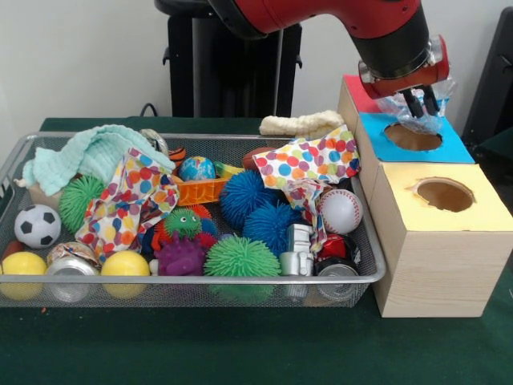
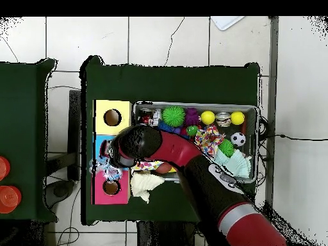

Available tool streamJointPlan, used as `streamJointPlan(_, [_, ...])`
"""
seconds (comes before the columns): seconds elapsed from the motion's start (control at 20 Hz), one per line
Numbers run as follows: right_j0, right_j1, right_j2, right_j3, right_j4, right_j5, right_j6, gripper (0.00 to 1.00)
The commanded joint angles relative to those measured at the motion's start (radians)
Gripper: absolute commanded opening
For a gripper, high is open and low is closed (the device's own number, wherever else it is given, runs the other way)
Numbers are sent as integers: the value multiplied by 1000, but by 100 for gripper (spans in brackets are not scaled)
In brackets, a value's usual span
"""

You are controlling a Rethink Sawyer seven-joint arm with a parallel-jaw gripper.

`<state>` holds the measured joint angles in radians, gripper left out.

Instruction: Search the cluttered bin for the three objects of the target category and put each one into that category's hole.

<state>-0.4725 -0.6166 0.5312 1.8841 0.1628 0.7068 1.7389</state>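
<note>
My gripper (image 1: 422, 103) hangs just above the blue-surround hole (image 1: 413, 138), shut on a crumpled see-through plastic bag (image 1: 418, 116) that dangles right over the opening. In the overhead view the arm's head covers the blue surround (image 2: 100, 151), and the bag (image 2: 113, 172) shows at its edge. The wire mesh bin (image 1: 192, 279) is full of toys and cloths and also shows in the overhead view (image 2: 192, 104). No other see-through bag shows in the bin.
The yellow-surround hole (image 1: 445, 194) is nearest the camera and the red surround (image 1: 361, 87) is behind the blue one. The bin holds spiky balls, a baseball (image 1: 341, 210), a soccer ball (image 1: 37, 225), yellow balls, metal cans (image 1: 68, 269), a spotted cloth (image 1: 309, 160) and a mint cloth (image 1: 96, 148).
</note>
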Motion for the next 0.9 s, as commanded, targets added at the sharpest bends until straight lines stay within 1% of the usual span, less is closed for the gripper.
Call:
streamJointPlan(0.05, [2, 21, -20, -77, 35, -19, 131, 0])
streamJointPlan(0.15, [1, 18, -20, -75, 34, -17, 129, 0])
streamJointPlan(0.4, [11, 24, -27, -97, 32, 4, 131, 0])
streamJointPlan(0.75, [21, 18, -40, -87, 33, 20, 146, 0])
streamJointPlan(0.9, [24, 22, -46, -95, 31, 28, 146, 0])
